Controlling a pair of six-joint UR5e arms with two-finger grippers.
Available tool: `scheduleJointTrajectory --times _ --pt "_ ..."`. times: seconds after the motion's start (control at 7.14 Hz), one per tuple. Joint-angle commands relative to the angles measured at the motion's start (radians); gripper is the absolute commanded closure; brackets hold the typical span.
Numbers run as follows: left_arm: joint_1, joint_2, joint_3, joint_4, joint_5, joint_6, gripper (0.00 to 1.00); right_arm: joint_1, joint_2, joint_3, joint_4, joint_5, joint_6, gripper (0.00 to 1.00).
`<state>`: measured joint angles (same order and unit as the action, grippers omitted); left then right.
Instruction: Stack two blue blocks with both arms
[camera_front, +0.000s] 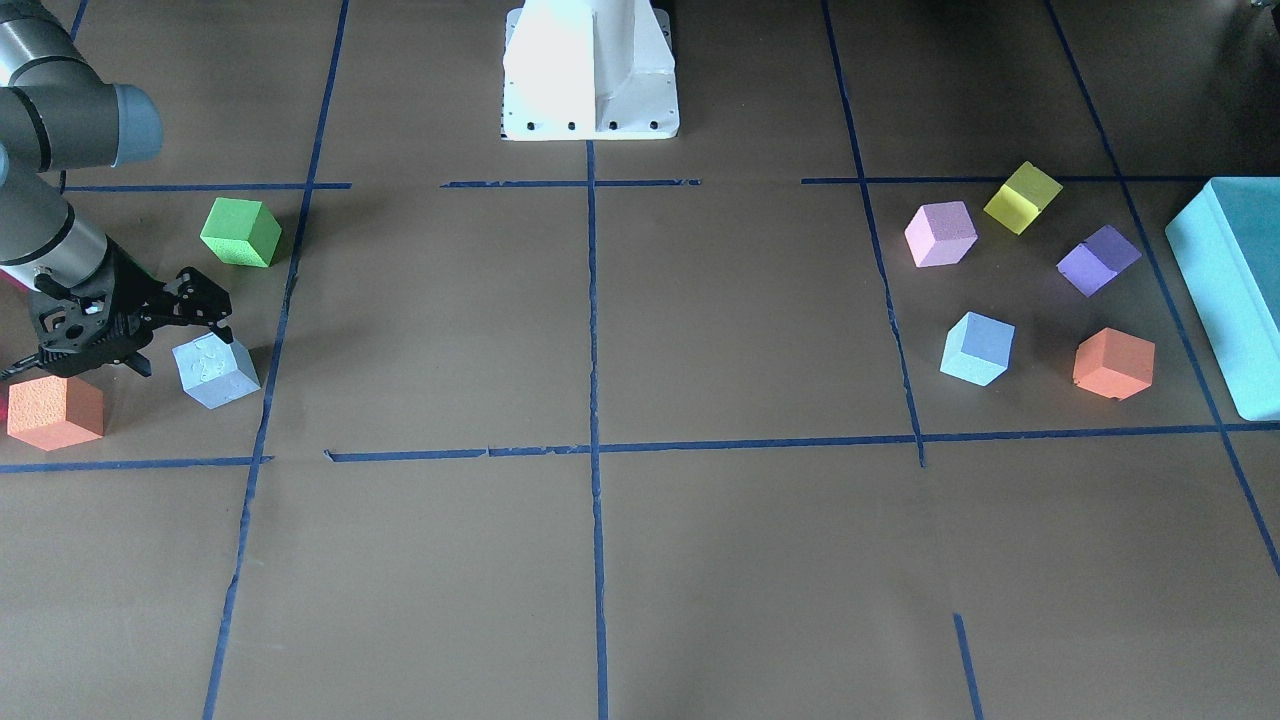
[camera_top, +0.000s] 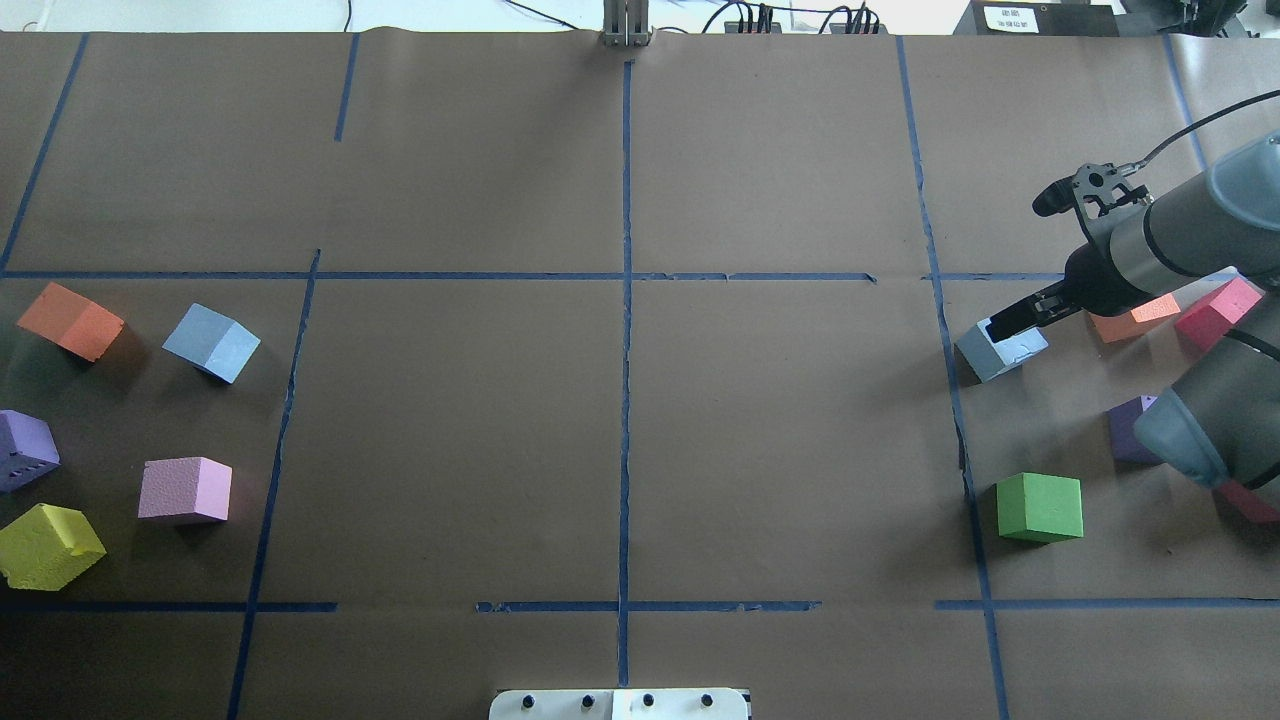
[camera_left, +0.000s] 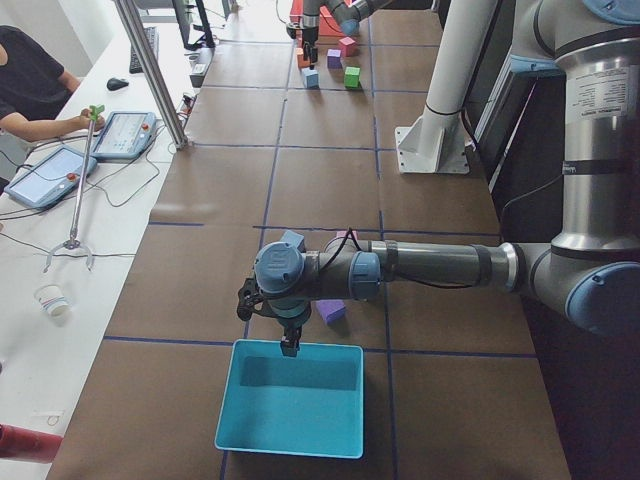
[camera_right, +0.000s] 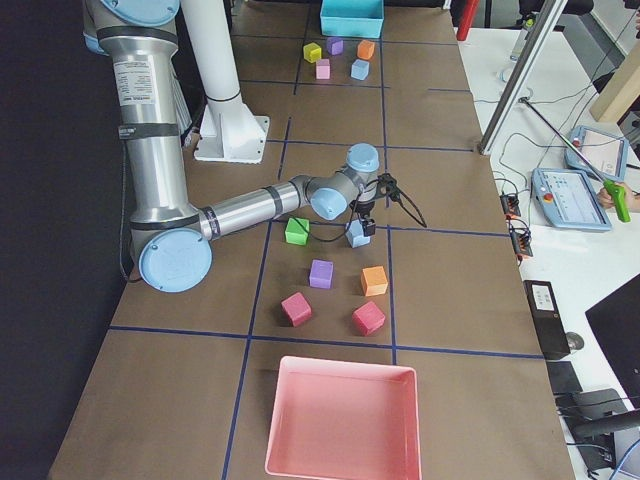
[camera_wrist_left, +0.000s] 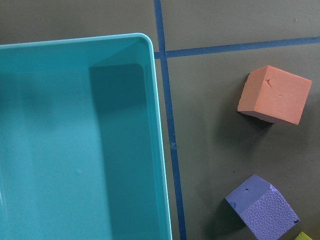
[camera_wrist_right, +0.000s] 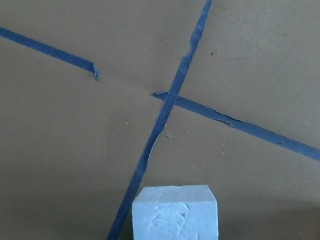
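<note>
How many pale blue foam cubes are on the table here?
2. One pitted blue cube lies at the right claw on the robot's right side; the other blue cube sits on its left side, next to an orange cube. None appears hidden.

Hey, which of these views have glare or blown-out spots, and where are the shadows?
Front-facing view: the white pedestal is blown out. Overhead view: the strip along the top is washed white. Left wrist view: evenly lit, soft shadow inside the teal box.
</note>
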<state>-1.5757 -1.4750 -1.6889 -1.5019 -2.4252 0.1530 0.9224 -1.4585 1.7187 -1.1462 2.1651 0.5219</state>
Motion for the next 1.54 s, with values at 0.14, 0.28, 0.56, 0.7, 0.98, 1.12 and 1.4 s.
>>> scheduleJointTrajectory --times 0.14,0.28,0.56,0.7,0.98,1.12,1.4 --pt "0.000 -0.001 0.000 -0.001 0.000 -0.001 0.00 -0.051 0.030 -0.064 -0.001 -0.030 0.000 0.00" --pt "0.000 -0.001 0.000 0.000 0.000 -0.001 0.00 -0.063 0.030 -0.083 0.000 -0.036 0.000 0.00" --pt "0.000 -0.001 0.000 -0.001 0.000 -0.001 0.00 -0.068 0.043 -0.091 -0.007 -0.036 0.000 0.01" --pt "0.000 -0.001 -0.002 0.000 0.000 -0.003 0.00 -0.066 0.043 -0.091 -0.007 -0.036 0.000 0.25" --pt "0.000 -0.001 -0.003 0.000 0.000 -0.004 0.00 -0.056 0.041 -0.085 -0.004 -0.042 -0.002 0.91" --pt "0.000 -0.001 -0.005 0.000 0.000 -0.006 0.00 -0.042 0.041 -0.079 -0.006 -0.039 -0.002 0.98" --pt "0.000 -0.002 -0.006 0.000 -0.002 -0.006 0.00 0.003 0.078 0.003 -0.129 -0.018 0.009 1.00"
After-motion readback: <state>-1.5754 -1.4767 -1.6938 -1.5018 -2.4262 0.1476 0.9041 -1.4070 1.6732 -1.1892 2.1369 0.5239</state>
